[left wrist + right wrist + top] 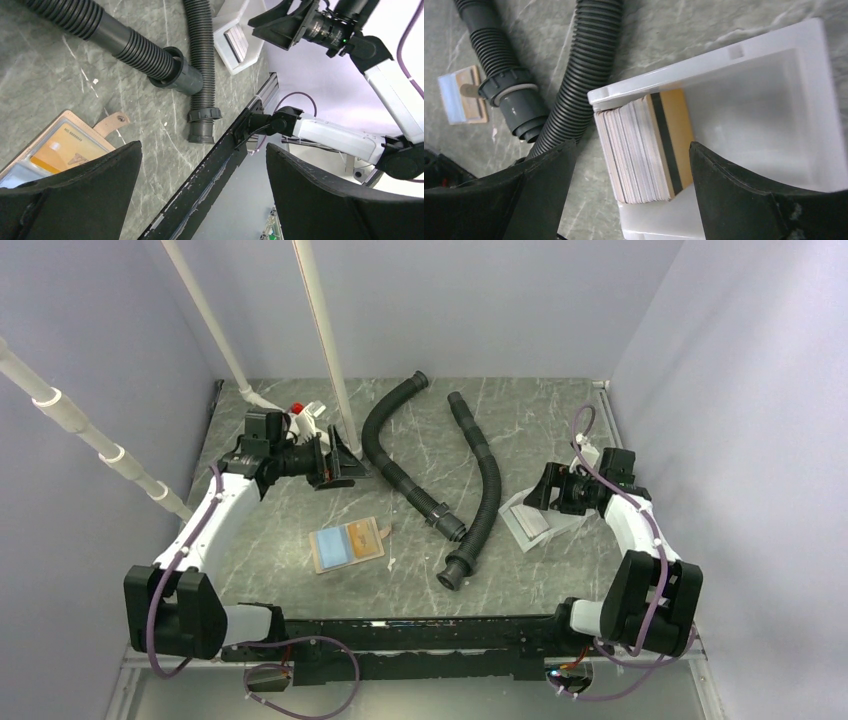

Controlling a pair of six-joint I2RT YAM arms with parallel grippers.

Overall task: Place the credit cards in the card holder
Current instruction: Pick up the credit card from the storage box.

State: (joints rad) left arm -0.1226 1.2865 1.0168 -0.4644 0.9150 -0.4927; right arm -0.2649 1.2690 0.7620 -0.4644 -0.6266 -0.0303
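Robotics laboratory test cell, plain pale-violet partition walls [700, 340] enclosing a grey marbled tabletop [540, 430], white plastic pipe frame [320, 320], white-and-black robot arms [215, 515] bolted to a black mounting rail [400, 638], exposed purple cabling [150, 630]

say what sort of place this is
Probably a lab test booth: plain walls close in a stone-look table, with a left arm and right arm bolted to a rail at its edge.

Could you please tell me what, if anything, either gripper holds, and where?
Nothing held: left gripper and right gripper are open; the credit cards sit in the tray.
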